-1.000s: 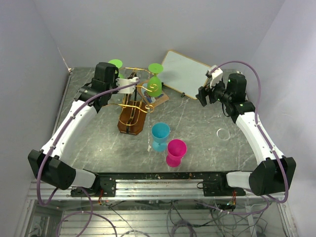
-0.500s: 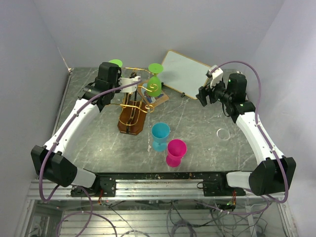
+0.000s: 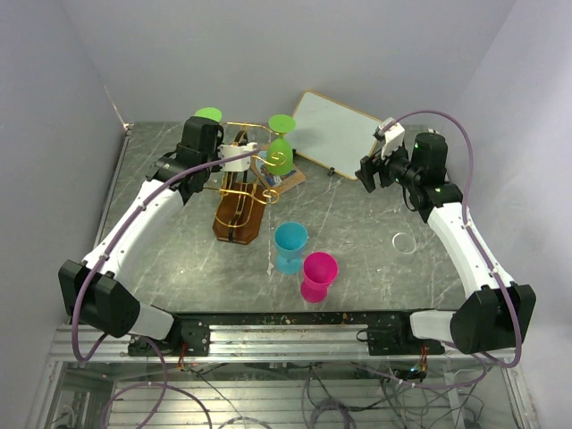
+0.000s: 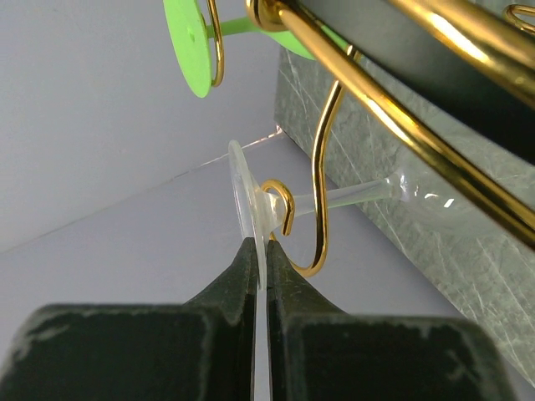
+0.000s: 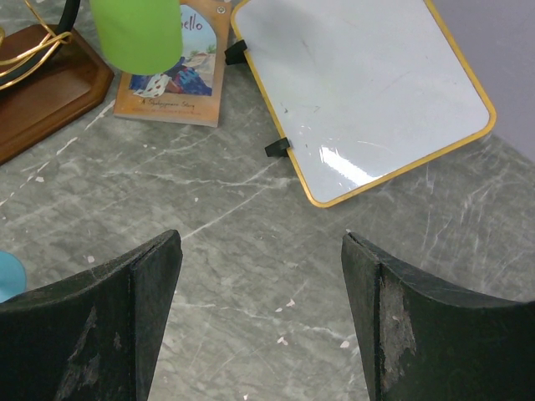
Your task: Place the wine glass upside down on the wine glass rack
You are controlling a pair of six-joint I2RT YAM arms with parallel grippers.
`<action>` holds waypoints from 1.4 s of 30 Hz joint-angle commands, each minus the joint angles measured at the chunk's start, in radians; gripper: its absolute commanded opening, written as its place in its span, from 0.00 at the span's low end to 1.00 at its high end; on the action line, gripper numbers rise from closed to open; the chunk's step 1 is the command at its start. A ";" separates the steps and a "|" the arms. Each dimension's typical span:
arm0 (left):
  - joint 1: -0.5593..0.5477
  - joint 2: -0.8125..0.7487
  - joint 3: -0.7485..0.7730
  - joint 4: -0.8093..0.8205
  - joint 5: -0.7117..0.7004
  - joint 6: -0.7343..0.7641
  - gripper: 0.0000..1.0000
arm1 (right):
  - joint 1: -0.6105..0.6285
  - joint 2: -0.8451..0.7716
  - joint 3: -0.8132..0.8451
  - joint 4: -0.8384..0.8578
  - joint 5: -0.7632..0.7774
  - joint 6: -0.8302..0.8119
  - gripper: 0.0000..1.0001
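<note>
The wine glass rack [image 3: 239, 198] is a gold wire stand on a dark brown wooden base, at the back middle of the table. My left gripper [image 3: 239, 158] is at its top, shut on the rim of the clear wine glass's foot [image 4: 243, 196]. The glass's stem passes through a gold scroll hook [image 4: 321, 209] and its bowl [image 4: 435, 205] lies beyond the wire, close to the hook. Two green glasses [image 3: 281, 152] hang on the rack, one foot [image 4: 187, 42] showing in the left wrist view. My right gripper [image 3: 368, 174] is open and empty, above the table to the right.
A blue cup [image 3: 290, 247] and a pink cup [image 3: 319, 275] stand in front of the rack. A white tilted board [image 3: 335, 134] with a yellow frame leans at the back right. A small book [image 5: 171, 71] lies beside the rack base. A clear ring [image 3: 404, 241] lies at the right.
My left arm has moved right and a little lower, bringing the gripper and the clear glass in against the rack's top wires. The right arm has not moved.
</note>
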 commanded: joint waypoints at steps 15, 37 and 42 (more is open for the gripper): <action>-0.018 -0.028 -0.002 0.012 -0.027 -0.025 0.22 | -0.010 -0.016 -0.020 0.020 -0.011 0.002 0.77; -0.028 -0.130 -0.022 -0.026 0.053 -0.051 0.51 | -0.023 -0.018 -0.015 0.013 -0.018 0.002 0.77; -0.028 -0.143 -0.003 -0.070 0.111 -0.080 0.63 | -0.028 -0.016 -0.003 -0.001 -0.019 0.002 0.77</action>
